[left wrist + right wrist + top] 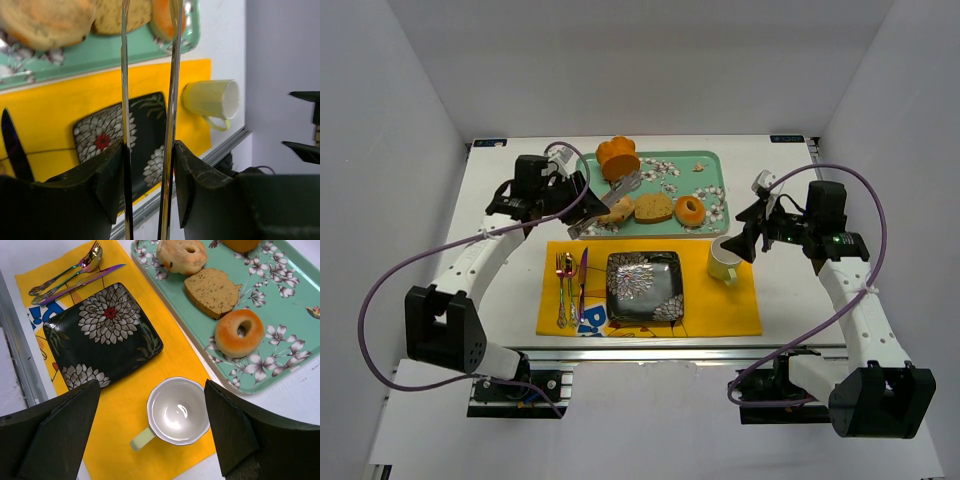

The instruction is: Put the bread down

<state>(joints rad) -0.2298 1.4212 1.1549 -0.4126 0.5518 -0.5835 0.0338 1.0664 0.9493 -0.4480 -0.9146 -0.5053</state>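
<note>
Altogether, four baked pieces on the tray (715, 170) at the worktop's (510, 290) far edge: muffin (617, 155), bun (617, 210), bagel (690, 210), and bread slice (653, 207) by the tray's near rim. On the near-edge placemat (720, 310): one plate (644, 288), cup (724, 260), fork (95, 247), spoon (91, 261), knife (85, 283). Clamps tongs (172, 100) in the left gripper (148, 155), tilted over the tray's left end. Holds the right gripper (150, 390) spread wide, empty, above the cup. Leaves room along the worktop's side edges.

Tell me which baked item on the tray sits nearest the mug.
The orange ring doughnut at the tray's right end; the bread slice, pale bun and orange muffin lie farther left.
</note>
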